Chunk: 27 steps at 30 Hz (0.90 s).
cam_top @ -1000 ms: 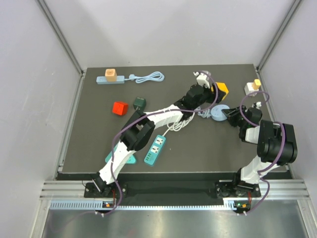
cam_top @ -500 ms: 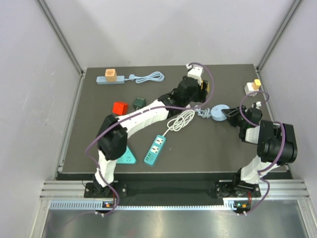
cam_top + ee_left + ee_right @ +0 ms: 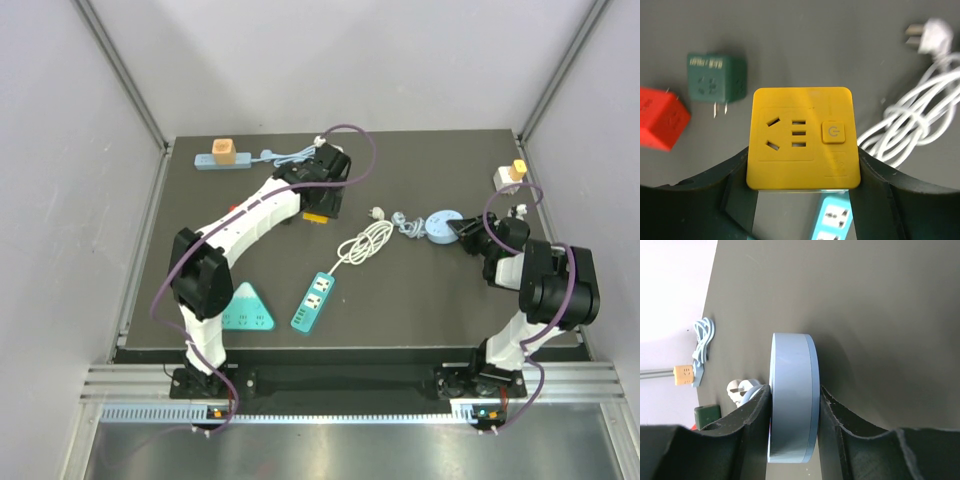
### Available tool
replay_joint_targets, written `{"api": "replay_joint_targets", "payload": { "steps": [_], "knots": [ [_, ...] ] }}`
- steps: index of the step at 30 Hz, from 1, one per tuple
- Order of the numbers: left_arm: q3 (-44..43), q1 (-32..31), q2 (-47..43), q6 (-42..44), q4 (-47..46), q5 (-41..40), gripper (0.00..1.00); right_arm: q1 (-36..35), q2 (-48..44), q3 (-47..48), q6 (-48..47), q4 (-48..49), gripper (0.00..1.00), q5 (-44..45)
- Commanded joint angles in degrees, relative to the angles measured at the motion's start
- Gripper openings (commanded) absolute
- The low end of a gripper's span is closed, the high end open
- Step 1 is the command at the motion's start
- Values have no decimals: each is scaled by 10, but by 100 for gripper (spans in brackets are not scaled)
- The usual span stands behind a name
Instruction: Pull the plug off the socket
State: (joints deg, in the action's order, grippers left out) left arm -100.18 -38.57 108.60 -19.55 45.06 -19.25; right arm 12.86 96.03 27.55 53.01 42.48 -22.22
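Left gripper (image 3: pixel 802 167) grips the yellow cube (image 3: pixel 802 135); green cube (image 3: pixel 716 75) at 10 o'clock, cord (image 3: pixel 910 130) at 3. Right gripper (image 3: pixel 792 410) grips the blue disc (image 3: pixel 441 225) at the surface's (image 3: pixel 200 250) 3 o'clock. Overhead, the arm hides most of the yellow cube.

Loose plug (image 3: pixel 377 212), cable coil (image 3: pixel 365 243) (mid-table)

The yellow socket cube (image 3: pixel 803 137) half hides the teal power strip (image 3: pixel 836 221), which the bottom edge crops.

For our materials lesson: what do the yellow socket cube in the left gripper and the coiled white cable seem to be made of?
Yellow socket cube: likely moulded plastic, matte; uniform colour, rounded edges. White cable: probably a flexible rubbery sheath, smooth; bends in loose loops.
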Motion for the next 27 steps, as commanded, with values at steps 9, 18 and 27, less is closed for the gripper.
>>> {"api": "replay_joint_targets", "payload": {
  "steps": [9,18,27],
  "knots": [
    [-9,45,52,22,65,55,0,-1,19,4,-50,-28,0,15],
    [-77,67,136,31,35,76,0,-1,21,4,-49,-22,0,11],
    [-96,90,174,37,23,98,58,-14,-22,-28,-52,-21,0,34]
  ]
}}
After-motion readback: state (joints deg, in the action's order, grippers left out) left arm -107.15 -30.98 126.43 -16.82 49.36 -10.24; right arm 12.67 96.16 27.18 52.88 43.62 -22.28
